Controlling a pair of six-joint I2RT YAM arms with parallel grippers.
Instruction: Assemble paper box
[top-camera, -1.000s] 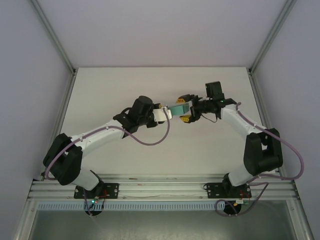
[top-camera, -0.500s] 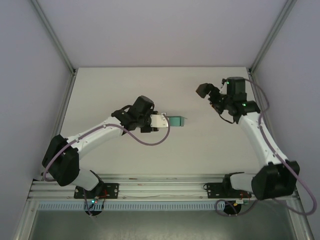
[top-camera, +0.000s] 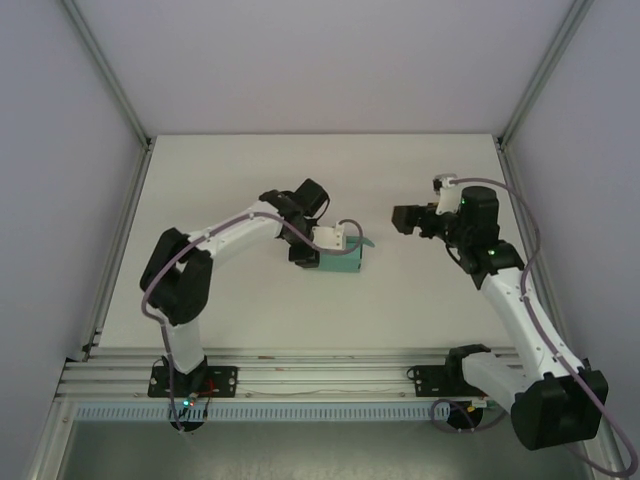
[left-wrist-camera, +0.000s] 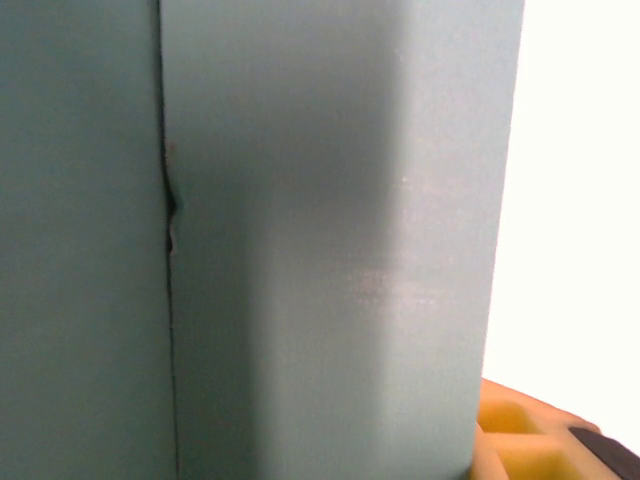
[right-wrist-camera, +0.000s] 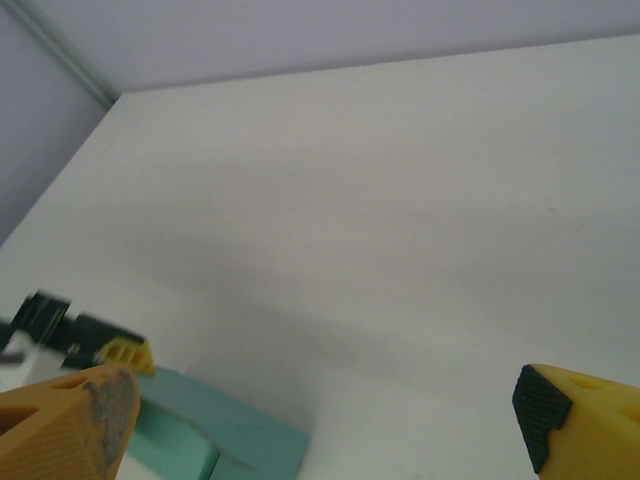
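Left jaws clamp paper box (top-camera: 345, 264), looks mostly folded, final tucking likely left; right jaws wide, empty, well apart.

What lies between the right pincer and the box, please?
Bare table alone separates the right pincer from the box, as the top view shows.

Lab test cell — white table (top-camera: 400, 310), aluminium frame (top-camera: 320, 372), blank walls (top-camera: 320, 60)

The right fingers (right-wrist-camera: 70, 425) have drawn away from the paper box (top-camera: 343, 262); the left arm (top-camera: 230, 228) has lowered it.
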